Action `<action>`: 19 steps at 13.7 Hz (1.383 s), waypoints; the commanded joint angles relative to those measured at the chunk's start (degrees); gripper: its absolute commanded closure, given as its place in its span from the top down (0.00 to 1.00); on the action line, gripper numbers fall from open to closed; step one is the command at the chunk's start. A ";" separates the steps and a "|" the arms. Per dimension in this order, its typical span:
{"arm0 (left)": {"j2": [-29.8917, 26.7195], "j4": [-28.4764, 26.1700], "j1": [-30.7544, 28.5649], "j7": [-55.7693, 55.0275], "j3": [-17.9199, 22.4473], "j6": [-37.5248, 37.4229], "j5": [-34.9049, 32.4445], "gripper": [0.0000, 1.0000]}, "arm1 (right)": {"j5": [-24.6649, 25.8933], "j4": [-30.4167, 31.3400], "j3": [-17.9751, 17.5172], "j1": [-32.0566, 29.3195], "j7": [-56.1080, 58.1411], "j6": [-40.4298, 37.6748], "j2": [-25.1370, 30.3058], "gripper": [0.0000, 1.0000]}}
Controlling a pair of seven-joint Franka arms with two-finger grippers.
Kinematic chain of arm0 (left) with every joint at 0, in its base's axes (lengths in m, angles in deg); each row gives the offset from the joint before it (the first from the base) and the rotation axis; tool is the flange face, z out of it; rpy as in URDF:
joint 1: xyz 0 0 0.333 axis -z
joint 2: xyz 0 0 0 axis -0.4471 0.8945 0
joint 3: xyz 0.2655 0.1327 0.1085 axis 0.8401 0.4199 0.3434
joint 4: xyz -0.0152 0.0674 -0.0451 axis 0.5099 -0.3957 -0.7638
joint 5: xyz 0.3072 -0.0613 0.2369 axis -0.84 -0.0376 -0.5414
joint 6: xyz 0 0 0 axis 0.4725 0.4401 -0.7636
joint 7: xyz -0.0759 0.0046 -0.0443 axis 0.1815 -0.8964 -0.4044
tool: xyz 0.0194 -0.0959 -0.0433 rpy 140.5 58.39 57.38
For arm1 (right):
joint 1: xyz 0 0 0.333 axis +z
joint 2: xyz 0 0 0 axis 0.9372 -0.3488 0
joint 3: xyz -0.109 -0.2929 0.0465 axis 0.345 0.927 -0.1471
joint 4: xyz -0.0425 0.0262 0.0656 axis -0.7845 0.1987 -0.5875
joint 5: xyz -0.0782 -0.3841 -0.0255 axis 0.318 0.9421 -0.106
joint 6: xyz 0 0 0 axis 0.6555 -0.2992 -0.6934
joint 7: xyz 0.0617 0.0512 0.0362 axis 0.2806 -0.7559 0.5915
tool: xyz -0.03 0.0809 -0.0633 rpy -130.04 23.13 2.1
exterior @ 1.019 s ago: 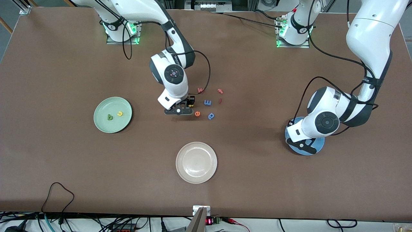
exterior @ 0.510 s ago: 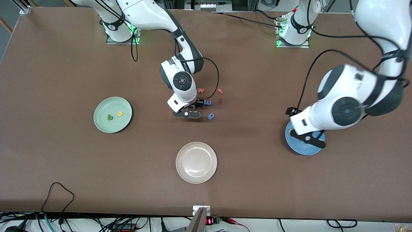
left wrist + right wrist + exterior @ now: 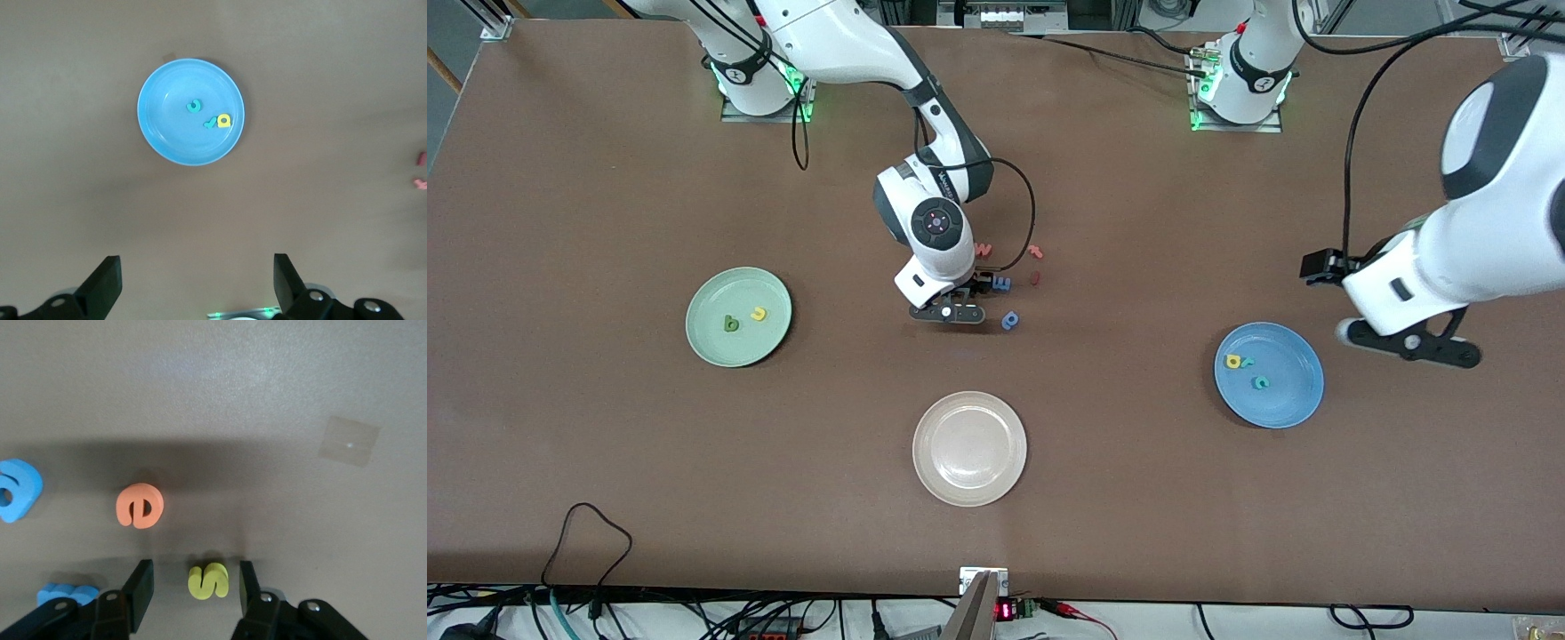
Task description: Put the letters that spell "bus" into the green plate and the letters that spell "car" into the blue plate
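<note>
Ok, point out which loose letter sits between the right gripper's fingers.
The yellow s. It lies on the table between the right gripper's open fingers; the orange e and the blue letters lie outside them.

You are looking at a robotics laboratory bench. Two white arms stand bolted on metal base plates lit by green indicator lights, at one edge of a wide table covered in plain brown material. Black cables trail along the arms, and another cable loop lies on the tabletop. Along the edge nearest the front camera you see bundled wiring and a small electronic unit with a red display.
</note>
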 commanded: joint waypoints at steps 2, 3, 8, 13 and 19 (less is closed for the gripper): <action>-14.95 -18.11 11.57 0.42 21.20 14.73 11.02 1.00 | -1.15 -0.17 0.18 0.68 -0.31 -1.00 -0.53 0.60; -18.83 -23.14 12.03 1.29 21.84 18.53 10.76 1.00 | -1.15 0.00 0.18 0.76 -0.31 -1.09 -0.62 0.60; -27.04 -35.32 11.51 1.65 20.88 23.41 10.32 1.00 | -1.15 0.18 0.18 0.77 0.04 -1.09 -0.53 0.35; -26.78 -33.65 11.69 2.18 20.53 20.25 10.32 1.00 | -1.15 0.09 0.36 0.76 0.57 -1.18 -0.27 0.15; -26.42 -32.86 11.51 2.01 20.53 19.19 10.32 1.00 | 0.08 0.44 15.79 -0.91 16.34 -20.58 7.99 0.15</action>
